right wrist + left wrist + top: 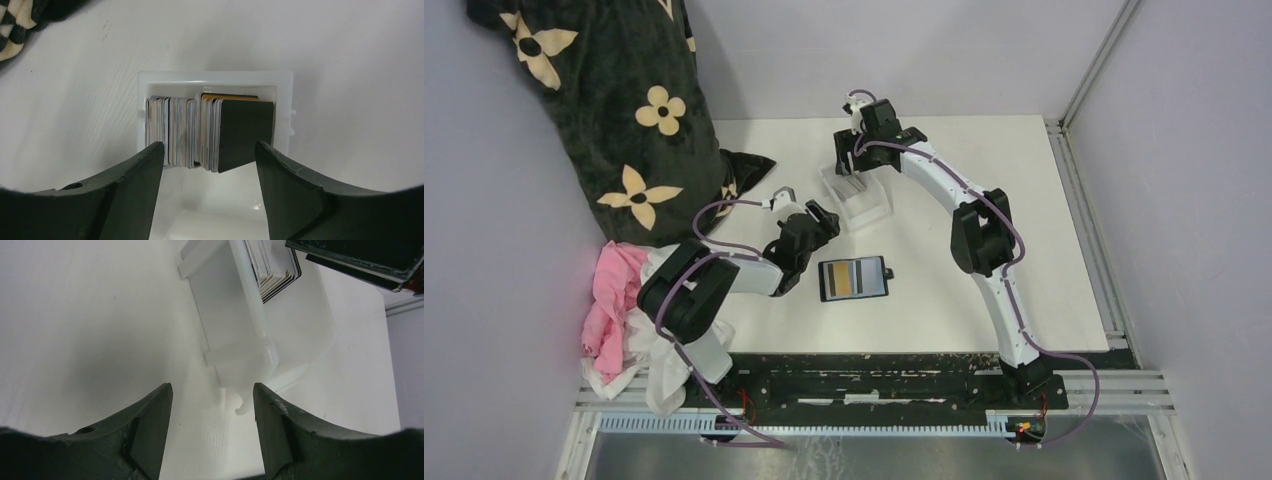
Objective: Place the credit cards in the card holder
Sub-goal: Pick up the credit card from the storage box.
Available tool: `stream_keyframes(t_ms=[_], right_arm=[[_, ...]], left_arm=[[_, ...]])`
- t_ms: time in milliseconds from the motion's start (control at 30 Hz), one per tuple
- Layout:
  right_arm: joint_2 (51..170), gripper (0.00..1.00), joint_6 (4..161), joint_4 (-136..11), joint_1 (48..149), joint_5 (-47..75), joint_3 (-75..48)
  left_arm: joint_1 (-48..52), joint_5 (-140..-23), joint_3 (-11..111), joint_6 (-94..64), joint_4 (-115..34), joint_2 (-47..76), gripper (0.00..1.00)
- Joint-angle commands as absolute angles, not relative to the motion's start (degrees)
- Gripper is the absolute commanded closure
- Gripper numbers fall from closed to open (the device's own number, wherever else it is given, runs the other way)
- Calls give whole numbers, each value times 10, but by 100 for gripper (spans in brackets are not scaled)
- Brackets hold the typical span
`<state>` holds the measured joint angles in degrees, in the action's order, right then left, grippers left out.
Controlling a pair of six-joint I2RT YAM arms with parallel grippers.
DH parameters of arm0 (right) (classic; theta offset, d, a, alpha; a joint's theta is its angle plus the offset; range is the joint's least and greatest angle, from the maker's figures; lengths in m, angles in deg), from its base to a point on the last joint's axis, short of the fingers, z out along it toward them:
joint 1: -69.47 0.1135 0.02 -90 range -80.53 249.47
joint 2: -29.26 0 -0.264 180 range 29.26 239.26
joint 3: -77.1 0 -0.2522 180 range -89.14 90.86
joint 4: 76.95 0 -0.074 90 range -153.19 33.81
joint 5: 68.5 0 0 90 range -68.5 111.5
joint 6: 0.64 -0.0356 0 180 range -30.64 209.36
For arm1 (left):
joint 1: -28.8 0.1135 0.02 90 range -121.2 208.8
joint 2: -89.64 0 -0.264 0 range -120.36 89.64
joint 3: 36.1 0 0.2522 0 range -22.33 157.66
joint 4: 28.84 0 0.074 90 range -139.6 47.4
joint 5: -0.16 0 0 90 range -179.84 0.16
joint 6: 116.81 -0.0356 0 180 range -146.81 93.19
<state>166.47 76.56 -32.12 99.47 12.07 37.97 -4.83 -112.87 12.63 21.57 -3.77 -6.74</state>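
Observation:
The black card holder (855, 278) lies open on the white table, a tan-orange card and grey cards in its slots. A stack of credit cards (200, 131) stands on edge in a clear plastic tray (856, 195); a dark card faces front. My right gripper (209, 152) is open, directly above the tray, its fingers straddling the stack without touching. In the top view it hangs over the tray's far end (849, 160). My left gripper (212, 395) is open and empty, low over the table just short of the tray's near corner (240, 360); it sits left of the holder (819, 222).
A black cushion with cream flowers (614, 110) leans at the back left. Pink and white cloths (619, 310) lie at the left edge by the left arm's base. A metal rail runs along the table's right side (1089, 230).

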Motion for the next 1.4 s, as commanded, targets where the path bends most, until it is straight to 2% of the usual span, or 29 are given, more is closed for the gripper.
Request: stream_keyframes(t_ms=[0,300,800,1367], right_arm=[[1697,27,750,-318,980,80,450],[1748,35,727,-291,968,39,502],[1700,65,680,-325,968,-23,435],[1665,69,683,-323,985,-9,428]], left_arm=[[-37,-1113,155,213,25,-87,33],[-17,-1081,176,220,49,-131,33],[4,-1024,224,222,39,-171,34],[13,-1010,225,218,33,-174,35]])
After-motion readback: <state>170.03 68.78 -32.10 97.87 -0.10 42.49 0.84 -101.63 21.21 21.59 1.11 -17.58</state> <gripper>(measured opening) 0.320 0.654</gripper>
